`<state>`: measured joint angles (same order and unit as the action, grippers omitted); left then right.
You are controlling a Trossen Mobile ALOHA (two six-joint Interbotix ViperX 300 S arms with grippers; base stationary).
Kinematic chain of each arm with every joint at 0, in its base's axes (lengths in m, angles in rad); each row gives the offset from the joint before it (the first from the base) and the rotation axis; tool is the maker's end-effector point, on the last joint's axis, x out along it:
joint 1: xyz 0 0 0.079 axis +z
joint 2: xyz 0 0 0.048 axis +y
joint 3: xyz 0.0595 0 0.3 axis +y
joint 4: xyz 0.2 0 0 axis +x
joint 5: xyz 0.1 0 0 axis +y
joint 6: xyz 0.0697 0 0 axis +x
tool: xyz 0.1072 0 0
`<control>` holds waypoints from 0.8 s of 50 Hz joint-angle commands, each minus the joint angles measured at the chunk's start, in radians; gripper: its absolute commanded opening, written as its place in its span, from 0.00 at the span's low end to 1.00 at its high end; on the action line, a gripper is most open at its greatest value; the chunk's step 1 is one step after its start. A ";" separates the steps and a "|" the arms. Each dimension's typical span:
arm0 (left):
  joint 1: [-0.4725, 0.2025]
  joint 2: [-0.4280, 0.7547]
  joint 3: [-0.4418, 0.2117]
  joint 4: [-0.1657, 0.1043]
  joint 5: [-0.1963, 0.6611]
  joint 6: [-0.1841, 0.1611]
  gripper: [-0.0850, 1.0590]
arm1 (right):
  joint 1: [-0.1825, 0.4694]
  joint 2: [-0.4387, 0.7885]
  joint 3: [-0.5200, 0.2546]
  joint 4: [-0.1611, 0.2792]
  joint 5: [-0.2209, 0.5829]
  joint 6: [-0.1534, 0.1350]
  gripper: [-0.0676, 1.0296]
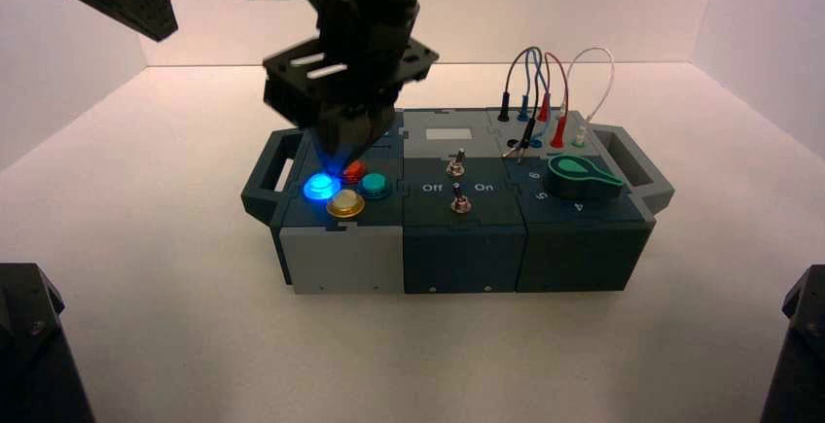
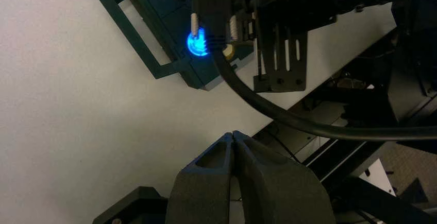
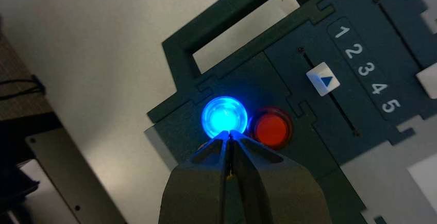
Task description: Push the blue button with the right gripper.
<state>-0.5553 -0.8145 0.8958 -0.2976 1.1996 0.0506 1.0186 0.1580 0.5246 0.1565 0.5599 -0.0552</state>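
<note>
Pressing off-centre, we keep the right tool [image 3: 230,134], fingers pinched together, on the lit blue button [image 3: 223,116]; clear of the red button [image 3: 270,127]; left tool [image 2: 233,137] pinched too.

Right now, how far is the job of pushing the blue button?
Done: the right gripper has reached the blue button, jaws shut, tip at its edge, and the button glows. In hand: the press itself. Left: lifting away. The left gripper waits off the box, shut.
</note>
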 commanded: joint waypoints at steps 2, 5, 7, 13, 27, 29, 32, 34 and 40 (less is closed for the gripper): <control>-0.002 0.003 -0.054 0.000 0.021 0.005 0.05 | 0.005 -0.066 -0.015 0.002 0.029 0.000 0.04; -0.002 0.005 -0.060 0.000 0.028 0.005 0.05 | 0.003 -0.078 -0.012 0.002 0.034 0.000 0.04; -0.002 0.003 -0.064 0.000 0.029 0.006 0.05 | 0.003 -0.089 -0.011 0.002 0.038 0.000 0.04; -0.002 0.008 -0.066 0.000 0.043 0.015 0.05 | 0.003 -0.120 -0.011 -0.002 0.072 -0.005 0.04; -0.002 0.032 -0.038 0.002 0.048 0.025 0.05 | 0.003 -0.133 -0.028 -0.005 0.100 -0.002 0.04; -0.002 0.035 -0.034 0.002 0.048 0.025 0.05 | 0.003 -0.135 -0.028 -0.005 0.101 -0.002 0.04; -0.002 0.043 -0.028 0.005 0.038 0.025 0.05 | 0.003 -0.133 -0.029 -0.005 0.106 -0.002 0.04; -0.002 0.048 -0.028 0.008 0.034 0.026 0.05 | 0.003 -0.132 -0.028 -0.006 0.109 -0.002 0.04; -0.002 0.064 -0.031 0.015 0.025 0.032 0.05 | -0.002 -0.126 -0.032 -0.006 0.110 -0.005 0.04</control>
<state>-0.5553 -0.7609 0.8805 -0.2853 1.2333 0.0752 1.0186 0.0614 0.5246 0.1503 0.6719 -0.0583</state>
